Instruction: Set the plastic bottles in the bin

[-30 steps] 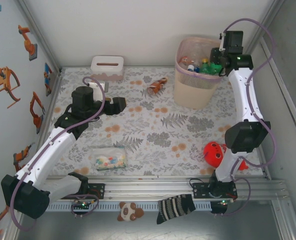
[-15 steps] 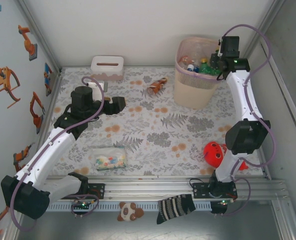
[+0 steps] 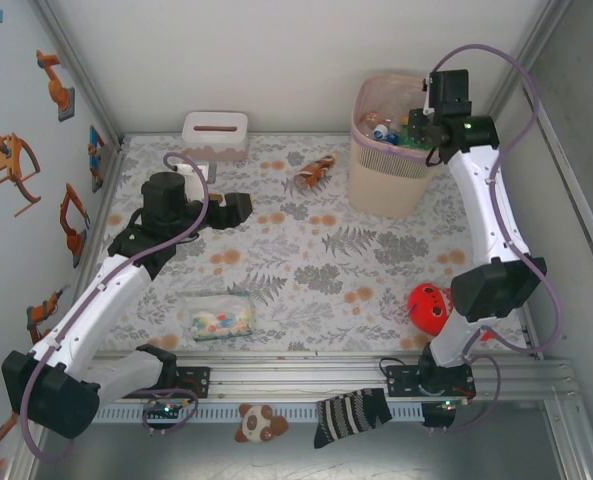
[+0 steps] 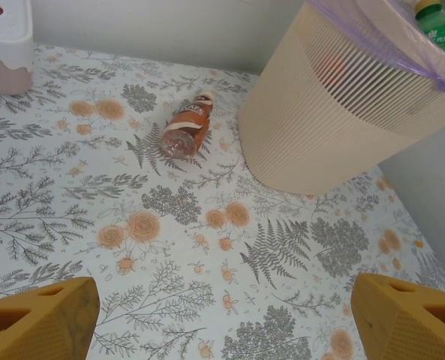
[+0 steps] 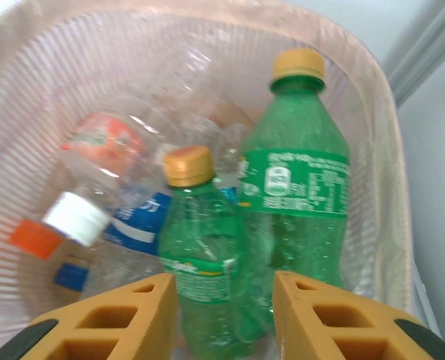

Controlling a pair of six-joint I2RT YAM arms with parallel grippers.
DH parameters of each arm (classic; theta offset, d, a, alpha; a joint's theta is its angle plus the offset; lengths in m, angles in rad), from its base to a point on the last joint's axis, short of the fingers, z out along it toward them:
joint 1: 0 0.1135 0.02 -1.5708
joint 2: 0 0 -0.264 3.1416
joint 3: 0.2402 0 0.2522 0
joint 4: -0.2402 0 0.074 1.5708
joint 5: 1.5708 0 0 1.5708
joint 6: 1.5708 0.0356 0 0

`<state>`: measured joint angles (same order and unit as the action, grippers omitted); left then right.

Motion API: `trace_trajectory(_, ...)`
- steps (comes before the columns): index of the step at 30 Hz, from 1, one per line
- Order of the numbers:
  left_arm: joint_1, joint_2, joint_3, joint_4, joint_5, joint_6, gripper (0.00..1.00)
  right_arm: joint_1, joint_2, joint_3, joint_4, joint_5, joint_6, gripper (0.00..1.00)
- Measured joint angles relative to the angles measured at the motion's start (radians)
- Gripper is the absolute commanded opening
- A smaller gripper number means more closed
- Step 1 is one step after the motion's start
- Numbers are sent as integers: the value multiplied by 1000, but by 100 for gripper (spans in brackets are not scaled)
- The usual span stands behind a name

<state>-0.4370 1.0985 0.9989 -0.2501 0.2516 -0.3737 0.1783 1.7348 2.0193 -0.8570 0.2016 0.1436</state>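
**Right claw over the bin, one bottle lying on the table**

The right claw (image 5: 224, 300) hangs above the bin (image 5: 387, 180), its jaws part way apart and holding nothing. Directly beneath it, two green bottles (image 5: 293, 187) lean among clear bottles (image 5: 136, 225) with blue labels. The left claw (image 4: 222, 322) is spread wide and empty over the flowered table (image 4: 57, 187). Ahead of it and slightly left, an orange-brown bottle (image 4: 186, 133) lies on its side, near the bin's foot but apart from it. The bin stands ahead and to the right of this claw.
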Motion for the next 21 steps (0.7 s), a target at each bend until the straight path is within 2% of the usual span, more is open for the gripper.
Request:
trace_trajectory(12,0,23,1,2,0,21,86,229,-15,6,89,11,132,40)
trace_trajectory(21,0,213,85,13,25,157,90,310,-63,-55,119,32,164,40)
